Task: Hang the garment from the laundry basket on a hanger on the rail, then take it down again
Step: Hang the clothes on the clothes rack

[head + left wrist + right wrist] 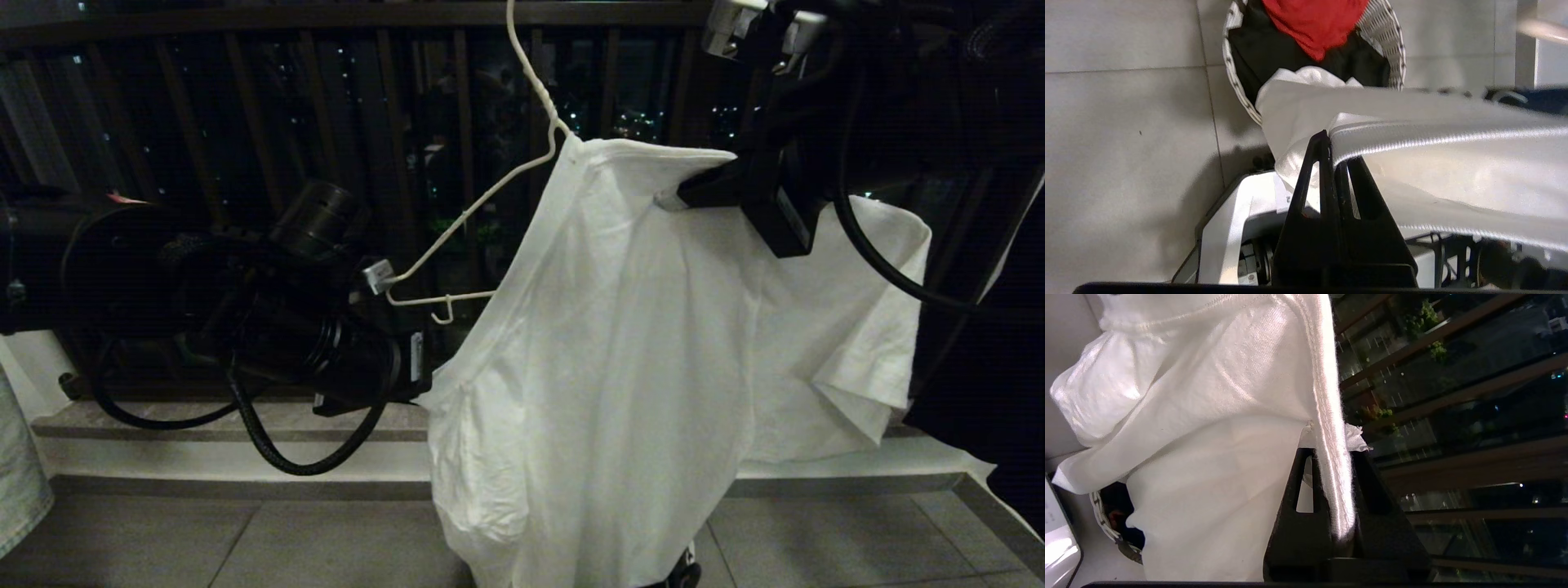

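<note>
- A white T-shirt (620,343) hangs half-dressed on a thin white wire hanger (490,196) before a dark balcony railing (245,98); the hanger's right shoulder is inside the shirt, its left shoulder and small end hook stand bare, sticking out to the left of the cloth.
- The right gripper (673,196), high on the hanger's right side, has its fingers (1306,506) clamped on the shirt's ribbed collar edge, holding that side up near the hanger's neck.
- The left gripper (1333,151), lower and on the hanger's left, has its fingers (1318,183) pressed together on a stitched hem of the same shirt; in the head view its tip is hidden behind arm and cloth, just below the hanger's bare end.
- The relation that counts: the hanger's long axis slopes down from its neck to the bare left end, and the loose shirt edge held by the left arm lies below and to the right of that end. The left arm is the nearer; it would likely have to carry the cloth up and over that end.
- The laundry basket (1396,53) sits on the tiled floor (1126,122) below the hanger, a red cloth (1314,24) and a black garment (1265,53) inside.
- The rail is out of view.
</note>
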